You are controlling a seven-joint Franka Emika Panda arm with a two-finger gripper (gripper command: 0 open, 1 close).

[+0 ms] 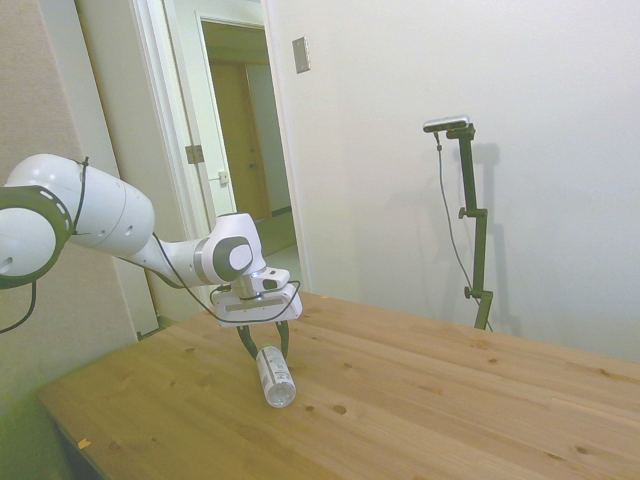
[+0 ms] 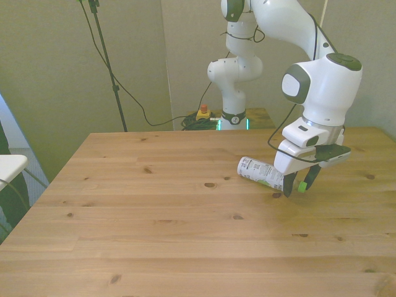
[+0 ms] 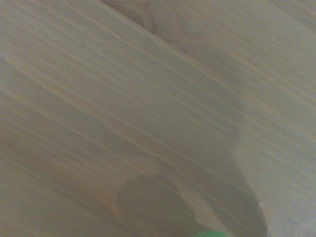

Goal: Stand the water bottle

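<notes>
Bare wooden table (image 2: 154,247) is seen nearest the camera in the front view, and nothing is laid on that part. Farther back, toward the front view's right edge of the table, the water bottle (image 2: 263,172) is found lying on its side. Its long axis runs across the table, with the green cap (image 2: 301,186) at the end under the gripper (image 2: 296,187). The dark fingers are set down on either side of the cap end, though whether it is held, and how tightly, cannot be told. The bottom end (image 1: 281,396) is pointed away from the fingers. To be stood up, the cap end would likely have to be lifted and tipped over the bottom. No containers are seen.
</notes>
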